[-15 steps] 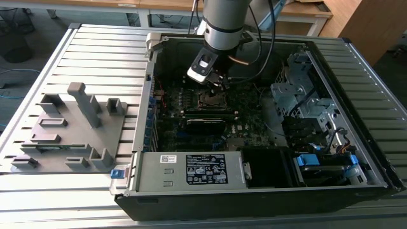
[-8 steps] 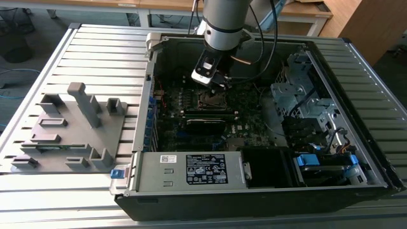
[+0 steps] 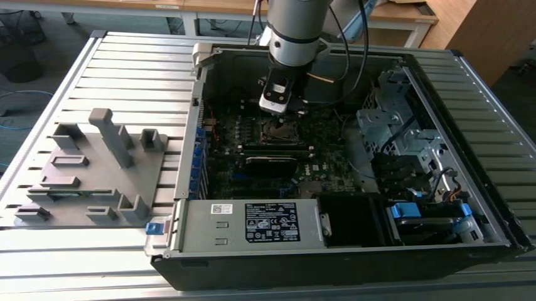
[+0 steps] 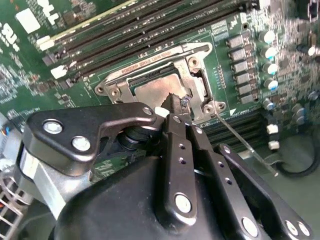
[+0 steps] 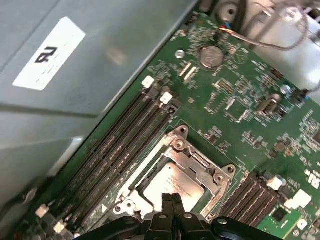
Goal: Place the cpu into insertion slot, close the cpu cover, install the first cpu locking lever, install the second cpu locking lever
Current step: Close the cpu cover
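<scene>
Inside the open computer case, the insertion slot (image 3: pixel 279 130) sits on the green motherboard. The cpu (image 5: pixel 172 182) lies in it, its silvery face (image 4: pixel 152 91) showing through the window of the cpu cover (image 5: pixel 197 162). The cover's metal frame (image 4: pixel 192 60) lies flat around the chip. My gripper (image 3: pixel 280 111) hangs just above the socket. Its fingers are shut together with nothing between them, in both wrist views (image 5: pixel 172 197) (image 4: pixel 174 102). The tips stand at the edge of the cover's window. A thin wire locking lever (image 4: pixel 245 142) sticks out slanted from one corner of the socket.
Long black memory slots (image 5: pixel 120 145) run beside the socket. The case walls, a drive cage (image 3: pixel 402 125) and the grey power supply (image 3: pixel 251 222) hem in the board. A grey parts fixture (image 3: pixel 92 169) stands on the slatted table at the exterior view's left.
</scene>
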Tool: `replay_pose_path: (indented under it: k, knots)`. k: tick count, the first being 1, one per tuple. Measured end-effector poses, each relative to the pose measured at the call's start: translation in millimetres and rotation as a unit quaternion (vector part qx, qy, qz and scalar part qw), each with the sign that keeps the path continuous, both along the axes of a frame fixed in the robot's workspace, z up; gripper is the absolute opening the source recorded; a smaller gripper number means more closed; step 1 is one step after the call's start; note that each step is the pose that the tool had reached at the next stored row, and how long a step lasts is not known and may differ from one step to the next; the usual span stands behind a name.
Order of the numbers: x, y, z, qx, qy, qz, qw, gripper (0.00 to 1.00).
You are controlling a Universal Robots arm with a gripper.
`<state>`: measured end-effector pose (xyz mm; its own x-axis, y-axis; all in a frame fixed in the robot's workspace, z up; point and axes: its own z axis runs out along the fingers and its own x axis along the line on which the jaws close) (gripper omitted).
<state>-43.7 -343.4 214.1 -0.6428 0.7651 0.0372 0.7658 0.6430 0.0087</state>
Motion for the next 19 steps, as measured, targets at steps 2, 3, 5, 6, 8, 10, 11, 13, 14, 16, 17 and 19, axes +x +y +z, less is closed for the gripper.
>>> replay_pose_path:
  k: [2,3,5,6,8,10,11,13,14,16,17,19]
  knots:
    - [0.0,0.0,-0.1,-0.0001,0.0,0.018,0.9998,0.1]
    - [0.0,0.0,-0.3,0.0,0.0,0.027,0.9996,0.1]
    - [0.0,0.0,-0.5,-0.0001,0.0,0.045,0.999,0.1]
    - [0.0,0.0,-0.6,-0.0001,0.0,0.054,0.9985,0.1]
    - [0.0,0.0,-0.8,-0.0001,0.0,0.073,0.9974,0.1]
    - [0.0,0.0,-1.1,-0.0001,0.0,0.09,0.9959,0.1]
    - [0.0,0.0,-1.2,-0.0001,0.0,0.099,0.9951,0.1]
    - [0.0,0.0,-1.3,-0.0001,0.0001,0.118,0.9931,0.1]
    - [0.0,0.0,-1.4,-0.0001,0.0,0.126,0.992,0.1]
    - [0.0,0.0,-1.6,-0.0001,0.0,0.143,0.9898,0.1]
    - [0.0,0.0,-1.7,0.0,0.0,0.151,0.9885,0.1]
    - [0.0,0.0,-1.8,0.0,0.0,0.168,0.9858,0.1]
